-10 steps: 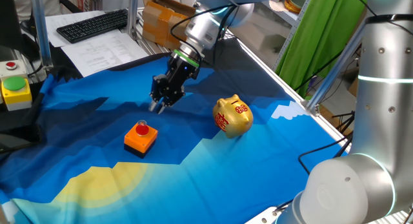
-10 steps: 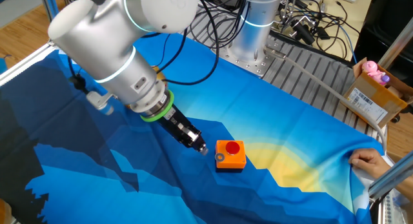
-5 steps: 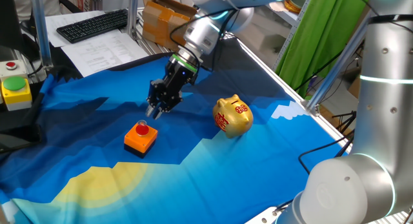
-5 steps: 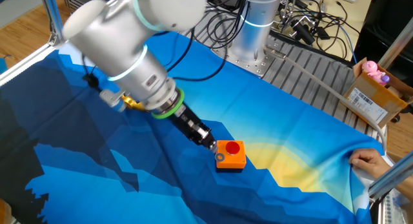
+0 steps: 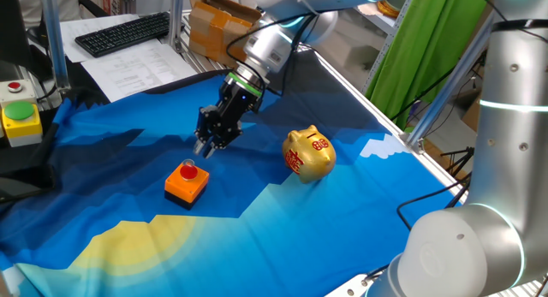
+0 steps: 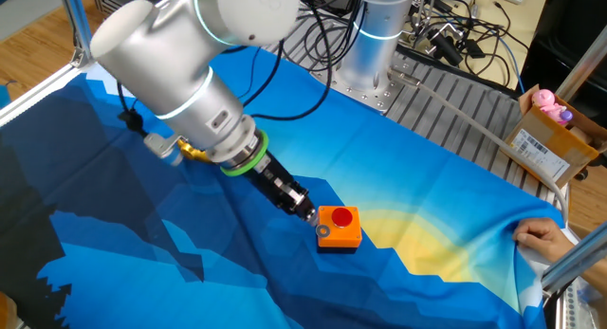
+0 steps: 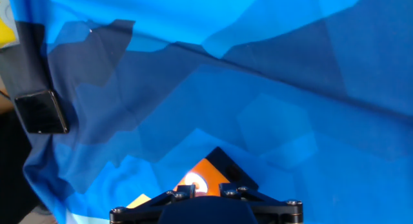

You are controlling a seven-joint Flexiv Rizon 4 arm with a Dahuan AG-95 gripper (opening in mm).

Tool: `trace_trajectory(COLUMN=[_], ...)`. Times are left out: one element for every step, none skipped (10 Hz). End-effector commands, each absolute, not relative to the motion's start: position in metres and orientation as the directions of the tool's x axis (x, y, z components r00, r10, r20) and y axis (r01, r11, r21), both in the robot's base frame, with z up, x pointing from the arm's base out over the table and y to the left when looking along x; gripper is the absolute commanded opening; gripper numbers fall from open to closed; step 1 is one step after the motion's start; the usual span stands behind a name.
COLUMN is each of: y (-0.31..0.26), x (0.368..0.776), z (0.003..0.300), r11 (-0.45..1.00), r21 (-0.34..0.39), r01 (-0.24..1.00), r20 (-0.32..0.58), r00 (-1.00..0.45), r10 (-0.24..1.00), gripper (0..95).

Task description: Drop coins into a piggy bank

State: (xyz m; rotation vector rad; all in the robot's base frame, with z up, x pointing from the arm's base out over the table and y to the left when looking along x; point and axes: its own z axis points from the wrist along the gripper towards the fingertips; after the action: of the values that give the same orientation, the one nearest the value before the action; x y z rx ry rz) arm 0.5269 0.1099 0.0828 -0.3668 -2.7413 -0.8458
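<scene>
Gold stands out right of centre in one fixed view, where the piggy bank (image 5: 308, 153) is seen upright on the blue cloth (image 5: 342, 228) covering the worktop. The hand (image 5: 206, 146) is held left of it, just above and behind an orange block (image 5: 187, 181) with a red top, in the middle left of the frame. The fingers appear drawn close together, but whether a coin is pinched between them cannot be told from this view. No coin is seen lying on the cloth.

Seen from the other fixed view, the hand (image 6: 305, 213) is placed at the centre of the frame, its tips just beside the upper left corner of the orange block (image 6: 339, 227). The piggy bank is almost wholly hidden behind the arm; only a gold sliver (image 6: 194, 153) shows at the left of the wrist. A person's hand (image 6: 539, 238) rests on the cloth edge at the lower right.

Along the fingers, in the hand view, only the hand's dark body (image 7: 206, 208) is shown at the bottom edge, with the orange block (image 7: 210, 172) directly beyond it. The fingertips are not shown here.

The task is judged to be at an early stage: nothing shows a coin dropped, and the slot has yet to be approached.
</scene>
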Motion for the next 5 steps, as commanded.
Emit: trace_trajectory(y=[0.1094, 0.1094, 0.1094, 0.1094, 0.1094], x=[0.5286, 0.5286, 0.5286, 0.5286, 0.5286], z=[0.0823, 0.0823, 0.0823, 0.0823, 0.0823], r11=[0.79, 0.787, 0.783, 0.783, 0.78], r21=[0.533, 0.539, 0.54, 0.537, 0.541], r01=[0.301, 0.301, 0.307, 0.313, 0.314], r20=[0.31, 0.318, 0.325, 0.326, 0.327], r00=[-0.939, -0.938, -0.935, -0.933, -0.933], r10=[0.149, 0.141, 0.143, 0.149, 0.149], gripper=[19.0, 19.0, 19.0, 19.0, 19.0])
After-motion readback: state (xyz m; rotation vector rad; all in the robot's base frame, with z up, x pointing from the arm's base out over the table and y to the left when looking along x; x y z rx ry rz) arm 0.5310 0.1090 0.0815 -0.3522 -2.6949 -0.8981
